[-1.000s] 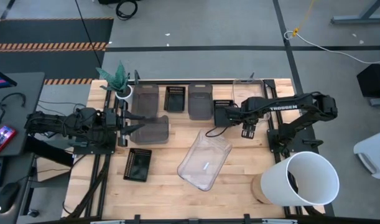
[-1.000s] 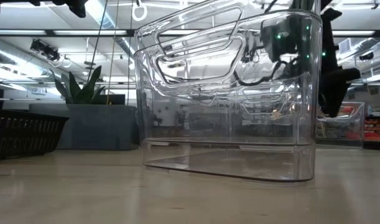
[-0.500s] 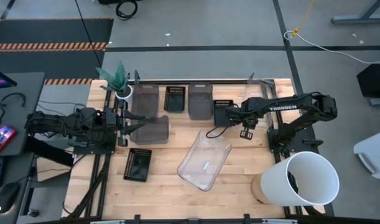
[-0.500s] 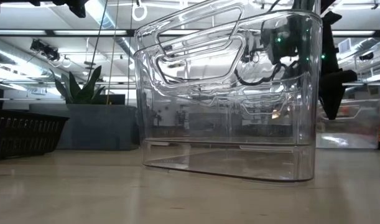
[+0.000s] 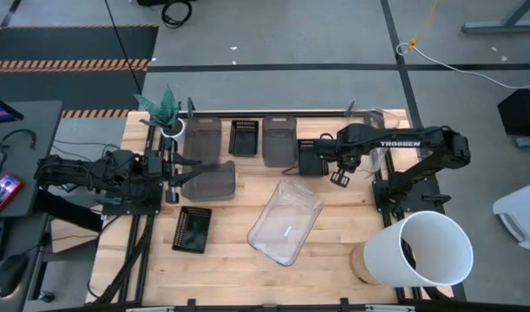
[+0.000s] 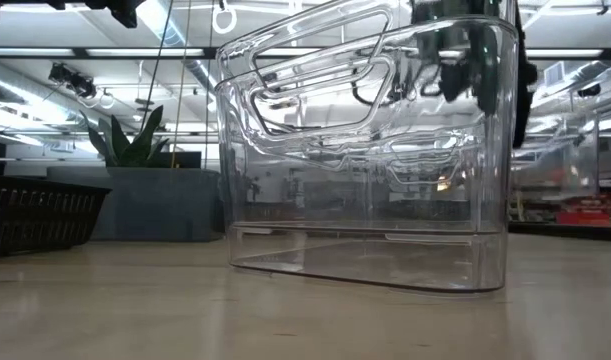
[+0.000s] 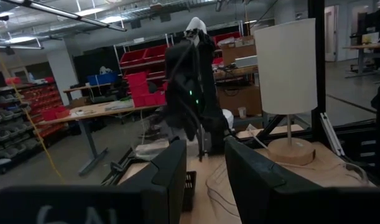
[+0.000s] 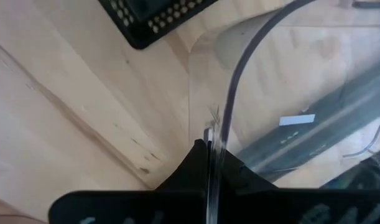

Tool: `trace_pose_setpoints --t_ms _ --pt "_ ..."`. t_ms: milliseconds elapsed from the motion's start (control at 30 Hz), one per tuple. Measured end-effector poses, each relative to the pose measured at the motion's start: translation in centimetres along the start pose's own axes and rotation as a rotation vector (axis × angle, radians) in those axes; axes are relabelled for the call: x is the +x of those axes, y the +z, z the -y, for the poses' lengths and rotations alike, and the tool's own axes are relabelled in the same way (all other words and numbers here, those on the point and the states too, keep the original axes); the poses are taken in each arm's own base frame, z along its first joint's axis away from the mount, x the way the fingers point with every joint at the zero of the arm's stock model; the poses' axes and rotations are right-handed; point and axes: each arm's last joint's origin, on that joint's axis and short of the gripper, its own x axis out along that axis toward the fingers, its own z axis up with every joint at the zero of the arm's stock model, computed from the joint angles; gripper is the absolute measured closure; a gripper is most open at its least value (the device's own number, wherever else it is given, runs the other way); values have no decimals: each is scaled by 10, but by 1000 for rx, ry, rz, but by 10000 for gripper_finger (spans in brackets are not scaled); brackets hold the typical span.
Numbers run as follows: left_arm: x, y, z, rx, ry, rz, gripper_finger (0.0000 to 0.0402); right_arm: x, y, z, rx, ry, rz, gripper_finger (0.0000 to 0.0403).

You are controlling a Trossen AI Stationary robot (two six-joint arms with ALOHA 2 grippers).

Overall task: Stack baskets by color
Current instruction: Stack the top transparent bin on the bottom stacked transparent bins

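The right gripper [image 5: 340, 177] has just pinched shut on the thin wall of a clear bin [image 8: 289, 93] at the table's right rear, and that bin now hangs lifted near the arm [image 5: 382, 130]. A second ago the fingers stood apart above it and the bin sat further back on the table; now it is up and carried slightly forward. That reads as the pickup done, so the next job is likely nesting it into the other clear bin [image 5: 286, 222] lying mid-table. The left gripper [image 5: 173, 171] has not moved: its jaws are partly spread at a grey bin [image 5: 214, 179] on the left.
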Motion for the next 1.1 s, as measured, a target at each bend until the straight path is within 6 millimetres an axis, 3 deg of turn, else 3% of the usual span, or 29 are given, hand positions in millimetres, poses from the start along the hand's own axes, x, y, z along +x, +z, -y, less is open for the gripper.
trace_pose_setpoints --t_ms 300,667,933,1100 --pt "0 0 0 0 0 0 283 -70 0 -9 187 100 186 402" --pt "0 0 0 1 0 0 283 -146 -6 -51 168 293 383 402" --pt "0 0 0 1 4 -1 283 -172 6 -106 45 365 406 402" --pt "0 0 0 1 4 -1 283 -176 11 -134 13 366 391 403"
